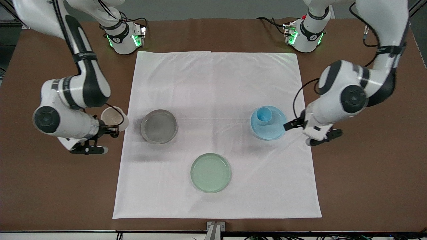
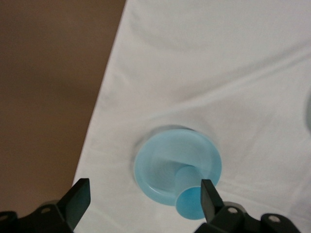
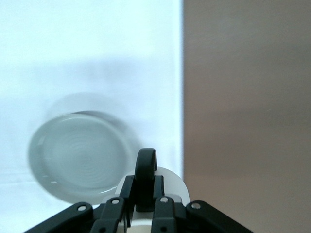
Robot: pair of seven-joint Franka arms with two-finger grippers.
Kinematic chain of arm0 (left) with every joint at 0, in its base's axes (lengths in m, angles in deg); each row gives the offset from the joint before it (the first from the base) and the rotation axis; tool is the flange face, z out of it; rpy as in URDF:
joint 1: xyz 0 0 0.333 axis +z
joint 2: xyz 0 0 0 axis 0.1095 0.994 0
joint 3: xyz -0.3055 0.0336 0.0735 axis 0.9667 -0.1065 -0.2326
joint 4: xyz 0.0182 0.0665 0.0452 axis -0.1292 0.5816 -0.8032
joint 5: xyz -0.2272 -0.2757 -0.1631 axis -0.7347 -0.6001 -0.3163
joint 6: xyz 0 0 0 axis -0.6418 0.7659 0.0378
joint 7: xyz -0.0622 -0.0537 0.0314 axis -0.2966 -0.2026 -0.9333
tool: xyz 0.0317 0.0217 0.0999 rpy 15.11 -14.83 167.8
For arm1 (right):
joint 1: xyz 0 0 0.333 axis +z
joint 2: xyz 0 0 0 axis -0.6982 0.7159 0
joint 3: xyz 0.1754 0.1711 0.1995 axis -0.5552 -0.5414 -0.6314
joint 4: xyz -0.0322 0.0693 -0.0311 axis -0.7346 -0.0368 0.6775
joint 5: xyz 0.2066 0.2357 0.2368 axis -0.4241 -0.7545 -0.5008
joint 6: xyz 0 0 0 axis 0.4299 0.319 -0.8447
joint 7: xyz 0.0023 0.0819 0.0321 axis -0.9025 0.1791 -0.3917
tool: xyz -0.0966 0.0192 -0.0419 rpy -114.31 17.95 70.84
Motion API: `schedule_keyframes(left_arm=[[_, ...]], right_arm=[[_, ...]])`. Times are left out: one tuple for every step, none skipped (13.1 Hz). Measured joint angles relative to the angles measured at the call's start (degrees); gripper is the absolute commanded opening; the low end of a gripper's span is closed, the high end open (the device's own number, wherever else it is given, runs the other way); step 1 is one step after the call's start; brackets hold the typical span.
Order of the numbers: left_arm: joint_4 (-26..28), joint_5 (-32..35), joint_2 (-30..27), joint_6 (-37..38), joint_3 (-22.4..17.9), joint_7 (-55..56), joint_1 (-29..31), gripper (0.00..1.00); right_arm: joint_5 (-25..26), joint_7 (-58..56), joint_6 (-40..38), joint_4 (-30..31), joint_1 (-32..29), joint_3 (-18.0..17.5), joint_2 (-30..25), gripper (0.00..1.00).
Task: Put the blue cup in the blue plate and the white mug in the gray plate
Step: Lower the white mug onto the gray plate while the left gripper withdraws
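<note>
The blue cup (image 1: 263,115) is sitting in the blue plate (image 1: 274,131); the left gripper (image 1: 302,128) is hanging wide open over the cloth's edge. The right gripper (image 1: 111,128) is squeezing the white mug (image 1: 113,117) by its handle over the cloth's other edge. Next, I think, it needs carrying over the gray plate (image 1: 159,126).

The gray plate (image 1: 159,126) lies bare and open from above on the white cloth (image 1: 217,83), with wide free cloth toward the robots' bases. The blue cup (image 1: 263,115) stands in the blue plate (image 1: 272,130). The green plate (image 1: 210,172) sits nearest the front camera.
</note>
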Motion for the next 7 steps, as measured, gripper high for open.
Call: schedule_keyframes(left_arm=[[-4.06,0.76,-0.46,3.14,-0.09,-2.67,2.13,1.00],[-7.06,1.31,-0.85,5.68,-0.11,-5.10,4.02,1.00],[-9.39,1.89,-1.23,7.83,-0.12,-7.33,5.32,1.00],[-11.45,2.79,-1.86,10.28,-0.13,-9.66,6.04,1.00],[-12.96,4.27,-2.73,12.73,-0.11,-11.71,6.14,1.00],[-13.95,6.01,-3.89,14.89,0.06,-13.70,6.01,1.00],[-14.49,7.13,-5.39,16.39,0.23,-16.11,5.83,1.00]], right_arm=[[-0.13,4.00,0.30,0.19,3.51,-0.07,0.19,0.03],[-0.50,6.89,1.20,0.42,6.34,-0.08,0.36,0.03],[-1.30,8.52,2.61,0.63,8.18,-0.07,0.64,0.03],[-2.22,8.94,4.00,0.74,8.89,-0.04,1.19,0.03],[-2.50,8.93,5.13,0.80,8.85,0.13,2.09,0.03],[-2.60,8.88,6.16,0.83,8.68,0.52,3.12,0.03],[-2.71,8.74,7.22,0.86,8.43,0.81,4.16,0.03]])
